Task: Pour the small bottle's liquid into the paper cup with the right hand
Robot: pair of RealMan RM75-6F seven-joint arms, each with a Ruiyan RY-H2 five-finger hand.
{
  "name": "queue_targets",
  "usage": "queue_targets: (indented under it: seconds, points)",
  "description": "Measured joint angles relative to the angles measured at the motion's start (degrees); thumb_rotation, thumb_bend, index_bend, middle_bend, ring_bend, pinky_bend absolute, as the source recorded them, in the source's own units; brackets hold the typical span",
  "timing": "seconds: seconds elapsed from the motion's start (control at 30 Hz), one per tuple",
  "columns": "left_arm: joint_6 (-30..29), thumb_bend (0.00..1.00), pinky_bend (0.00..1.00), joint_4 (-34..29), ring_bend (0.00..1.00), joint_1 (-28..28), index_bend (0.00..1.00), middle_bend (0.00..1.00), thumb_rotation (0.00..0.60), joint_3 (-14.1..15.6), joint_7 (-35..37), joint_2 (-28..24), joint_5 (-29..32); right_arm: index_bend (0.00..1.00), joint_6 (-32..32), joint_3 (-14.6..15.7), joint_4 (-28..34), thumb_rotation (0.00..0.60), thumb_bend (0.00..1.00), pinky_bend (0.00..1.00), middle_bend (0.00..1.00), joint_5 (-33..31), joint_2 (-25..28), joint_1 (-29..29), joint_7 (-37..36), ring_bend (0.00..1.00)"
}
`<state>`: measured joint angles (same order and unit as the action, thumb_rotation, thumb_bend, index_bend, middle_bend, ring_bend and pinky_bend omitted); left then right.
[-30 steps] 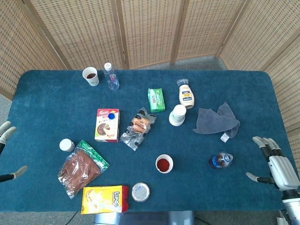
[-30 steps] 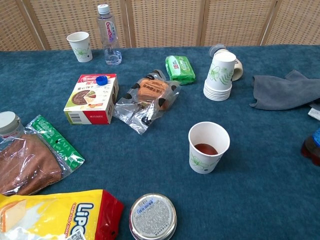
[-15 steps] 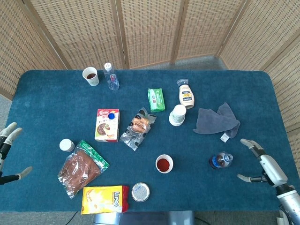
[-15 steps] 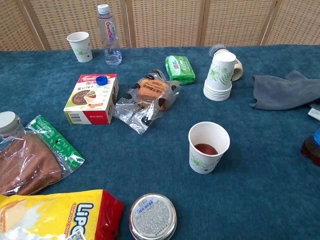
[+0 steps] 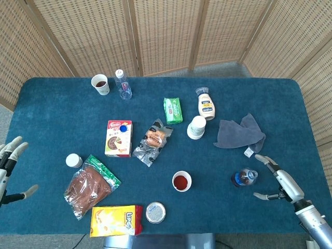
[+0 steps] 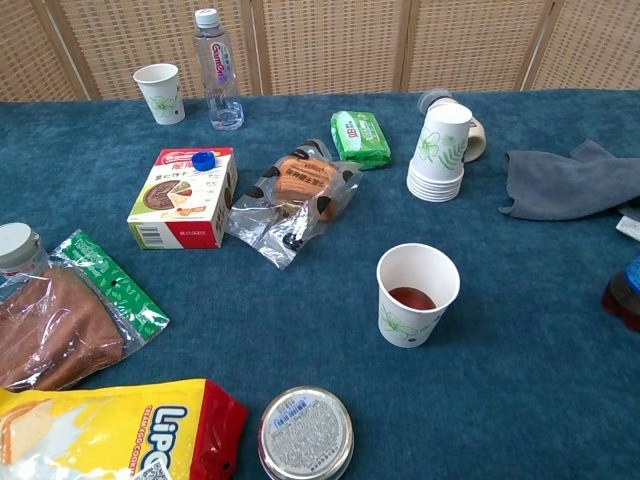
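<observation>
Head view: right hand [image 5: 280, 181] had moved in from the table's right edge toward the small bottle [image 5: 244, 177] over approx the last sec, turning edge-on as it came; it sat just right of the bottle, not touching. Fingers were spread wide w/ thumb apart, nothing held. Small bottle stood w/ dark liquid in it and a blue label but no cap, right of the paper cup [image 5: 181, 181], well apart from it. Cup already held some red-brown liquid. Left hand [image 5: 10, 168] had shifted a little too, far left of the bottle, off the table's left edge, fingers apart, empty. Grey cloth [image 5: 239, 132] lay behind the bottle; cup stack [image 5: 196, 127] farther back-left of it.

Chest view: nothing on the table had changed. Paper cup [image 6: 417, 294] stood upright w/ liquid in its bottom. Small bottle [image 6: 624, 292] only showed as a dark sliver w/ a bit of blue at the frame's right edge, well right of the cup. Neither hand showed here.

Meaning for task, imo: reach was nearly done, grasp not yet made. Cap looked to be off already, so it prob wouldn't need removing before any pour.
</observation>
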<state>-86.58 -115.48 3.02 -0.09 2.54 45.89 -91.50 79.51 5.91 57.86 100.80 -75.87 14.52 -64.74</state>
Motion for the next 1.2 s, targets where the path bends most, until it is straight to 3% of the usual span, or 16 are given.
queue_targets:
  seconds: [0.67, 1.2]
  points:
    - [0.43, 0.15, 0.00, -3.28, 0.00, 0.32, 0.00, 0.00, 0.600, -0.34, -7.05, 1.60, 0.98, 0.00, -0.86, 3.32, -9.59, 0.600, 0.00, 0.00, 0.00, 0.56, -6.33, 2.85, -12.97, 0.00]
    - [0.25, 0.15, 0.00, -6.22, 0.00, 0.24, 0.00, 0.00, 0.600, -0.57, -11.75, 2.59, 1.72, 0.00, 0.48, 4.77, -13.27, 0.600, 0.00, 0.00, 0.00, 0.37, -9.79, 3.81, -23.05, 0.00]
